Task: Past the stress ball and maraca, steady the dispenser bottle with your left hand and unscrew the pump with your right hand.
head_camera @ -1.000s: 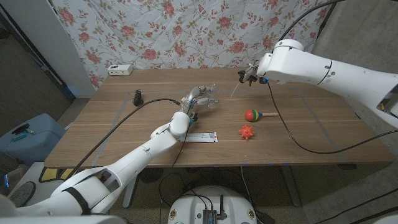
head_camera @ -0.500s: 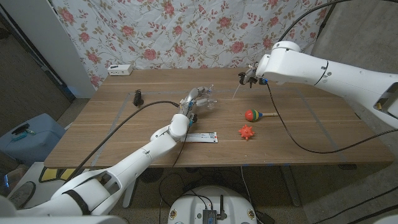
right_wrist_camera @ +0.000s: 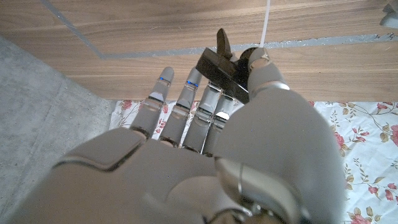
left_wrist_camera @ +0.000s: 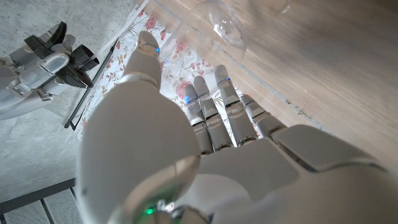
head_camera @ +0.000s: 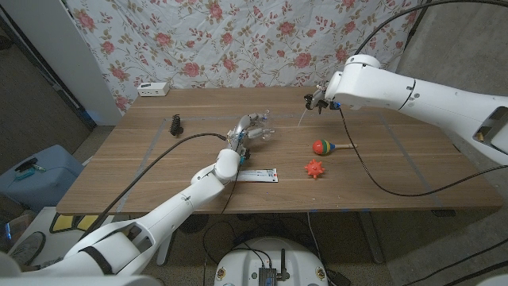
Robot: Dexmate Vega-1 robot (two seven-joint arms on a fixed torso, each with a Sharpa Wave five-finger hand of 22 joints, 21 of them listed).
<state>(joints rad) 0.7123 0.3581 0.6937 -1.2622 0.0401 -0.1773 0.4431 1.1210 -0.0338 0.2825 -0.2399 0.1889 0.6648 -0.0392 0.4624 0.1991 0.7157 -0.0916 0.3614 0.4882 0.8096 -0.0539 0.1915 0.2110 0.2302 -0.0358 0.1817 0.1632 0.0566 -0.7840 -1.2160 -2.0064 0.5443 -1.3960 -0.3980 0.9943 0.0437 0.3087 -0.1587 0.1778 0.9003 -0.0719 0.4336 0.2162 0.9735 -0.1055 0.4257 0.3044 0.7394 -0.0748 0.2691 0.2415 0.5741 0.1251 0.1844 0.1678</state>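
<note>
- Left hand [head_camera: 249,129] at mid-table, fingers wrapped around the clear dispenser bottle [head_camera: 264,131], which lies tilted in the grip (transparent, outline hard to trace).
- Left wrist view: the bottle's clear body [left_wrist_camera: 227,25] sits just past the fingertips [left_wrist_camera: 222,78], against the wooden table [left_wrist_camera: 323,68].
- Right hand [head_camera: 318,99] held above the far right part of the table, well apart from the bottle, pinching the black pump [head_camera: 311,99]; the thin white dip tube [head_camera: 301,117] hangs from it toward the tabletop.
- Right wrist view: pump head [right_wrist_camera: 224,71] clamped between the thumb and the other fingers [right_wrist_camera: 191,99].
- Maraca [head_camera: 325,146] (red, green, yellow) lies right of the bottle; orange spiky stress ball [head_camera: 316,168] just in front of it.
- Also on the table: white strip [head_camera: 255,175], small black object [head_camera: 177,124], white box [head_camera: 153,89] at the far edge.
</note>
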